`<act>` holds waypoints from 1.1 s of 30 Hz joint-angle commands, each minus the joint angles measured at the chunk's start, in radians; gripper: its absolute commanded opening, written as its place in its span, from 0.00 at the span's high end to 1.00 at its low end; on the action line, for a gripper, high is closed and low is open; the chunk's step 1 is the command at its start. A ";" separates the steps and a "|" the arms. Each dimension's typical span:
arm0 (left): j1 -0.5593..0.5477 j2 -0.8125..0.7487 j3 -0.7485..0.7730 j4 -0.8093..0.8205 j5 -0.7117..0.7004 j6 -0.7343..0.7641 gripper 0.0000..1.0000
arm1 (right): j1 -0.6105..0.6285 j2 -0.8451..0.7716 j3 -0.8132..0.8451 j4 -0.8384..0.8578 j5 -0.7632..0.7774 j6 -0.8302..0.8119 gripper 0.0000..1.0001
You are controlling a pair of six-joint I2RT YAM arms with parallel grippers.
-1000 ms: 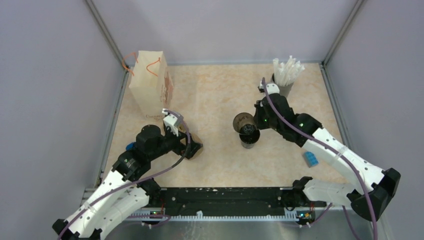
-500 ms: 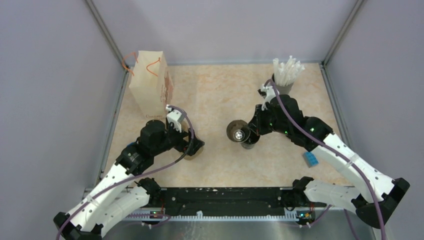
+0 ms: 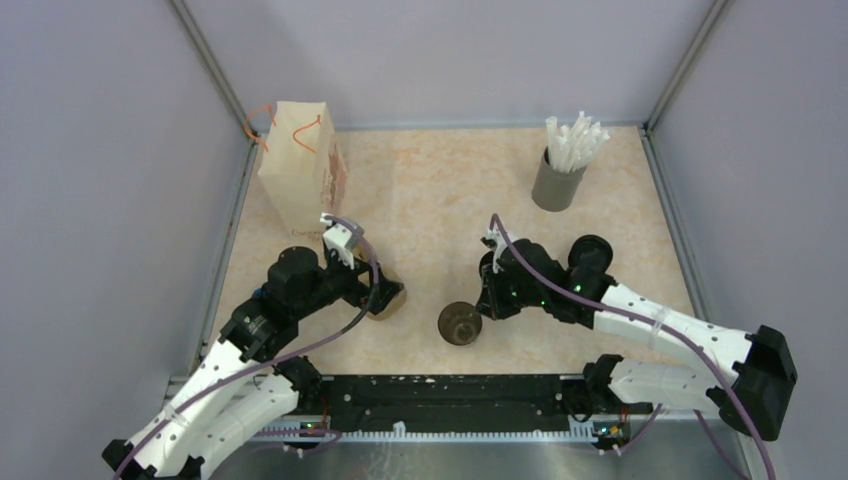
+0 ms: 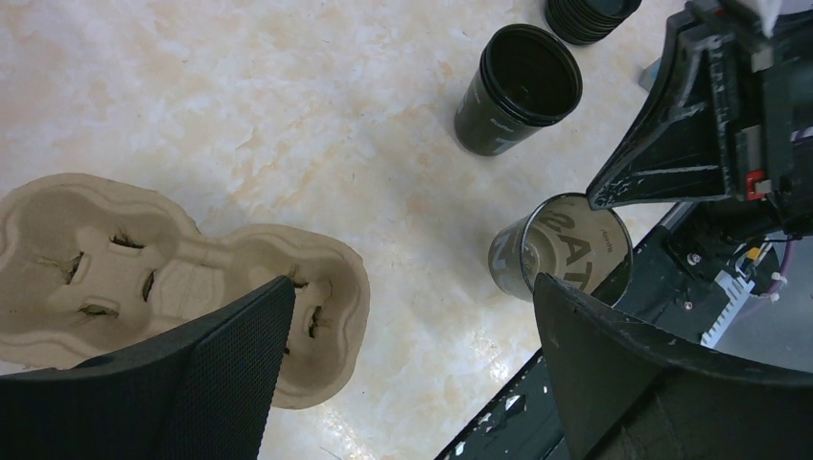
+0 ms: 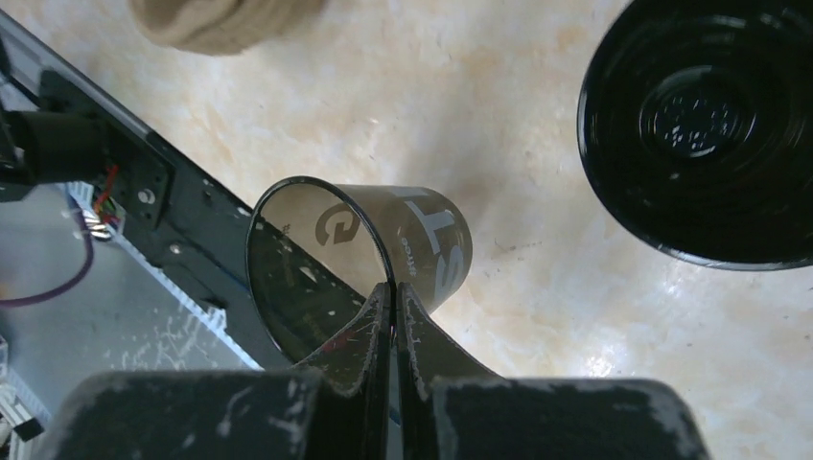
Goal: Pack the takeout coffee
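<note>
— What has moved?

— The right gripper [image 3: 480, 309], pinching the rim of a smoky translucent plastic cup [image 3: 460, 323], has swung from mid-bench [image 3: 430, 200] down towards the near edge. It has carried the cup clear of the black takeout cup [image 4: 518, 86] it hung beside a second ago.

— Anything else?

— The grey cylindrical straw holder [image 3: 556, 185], partly masked by that arm earlier, now stands in full view.

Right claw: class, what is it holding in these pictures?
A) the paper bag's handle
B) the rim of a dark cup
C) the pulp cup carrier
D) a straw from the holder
B: the right wrist view shows the right claw pinched shut on the rim of the dark cup, one finger inside and one outside.
</note>
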 commanded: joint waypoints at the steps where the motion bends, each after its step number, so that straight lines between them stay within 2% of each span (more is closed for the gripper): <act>1: 0.005 -0.043 -0.025 0.036 -0.005 0.018 0.01 | 0.023 -0.036 -0.061 0.104 -0.009 0.058 1.00; 7: 0.005 -0.049 -0.030 0.032 -0.007 0.020 0.01 | 0.025 -0.054 -0.112 0.138 0.034 0.080 1.00; 12: 0.004 -0.046 -0.032 0.030 -0.009 0.021 0.01 | 0.025 -0.067 -0.096 0.082 0.110 0.086 0.80; 15: 0.004 -0.044 -0.032 0.030 -0.009 0.021 0.01 | 0.026 -0.106 -0.101 0.043 0.168 0.099 0.74; 25: 0.004 -0.043 -0.035 0.032 -0.008 0.023 0.01 | 0.025 -0.122 -0.105 -0.063 0.329 0.143 0.70; 33: 0.004 -0.039 -0.036 0.032 -0.012 0.024 0.01 | 0.025 -0.060 -0.148 0.064 0.401 0.173 0.69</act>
